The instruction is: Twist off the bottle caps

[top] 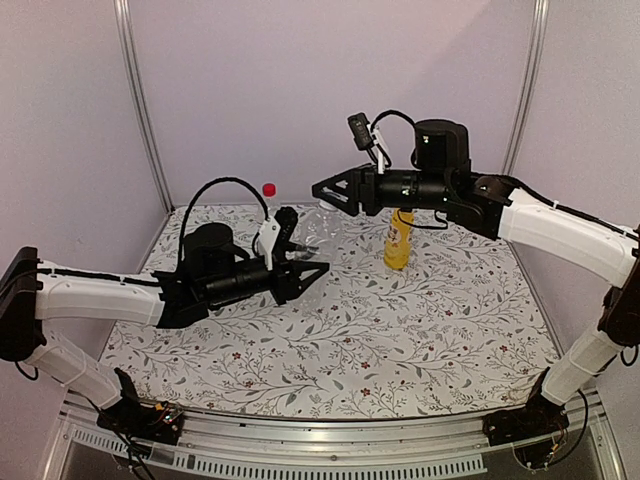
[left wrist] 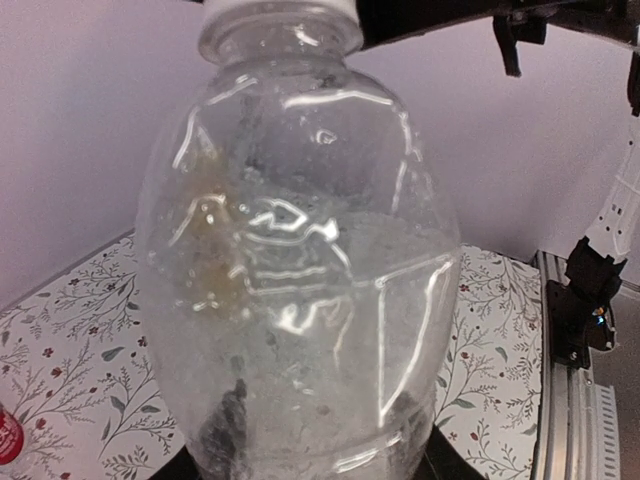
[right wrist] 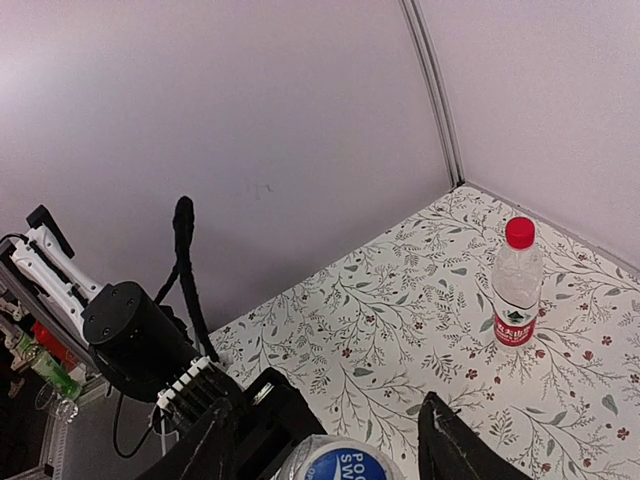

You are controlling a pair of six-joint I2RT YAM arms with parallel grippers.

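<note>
The clear unlabelled bottle point(top: 318, 228) fills the left wrist view point(left wrist: 300, 260). My left gripper point(top: 303, 268) is shut on its lower body; the fingers show dark through the plastic point(left wrist: 320, 430). Its white cap point(right wrist: 345, 465) sits between the spread fingers of my right gripper point(right wrist: 322, 410), which is open just above it point(top: 325, 190), with a gap on both sides. The clear bottle with the red-and-white label point(right wrist: 517, 290) stands upright at the back left, its red cap point(top: 268, 188) on. The yellow-orange bottle point(top: 398, 240) stands behind my right arm, its cap hidden.
The floral table cover point(top: 380, 330) spreads toward the front. Pale walls and a metal corner post point(top: 140, 100) close the back and sides. The right arm's base point(left wrist: 585, 300) stands at the table's near edge.
</note>
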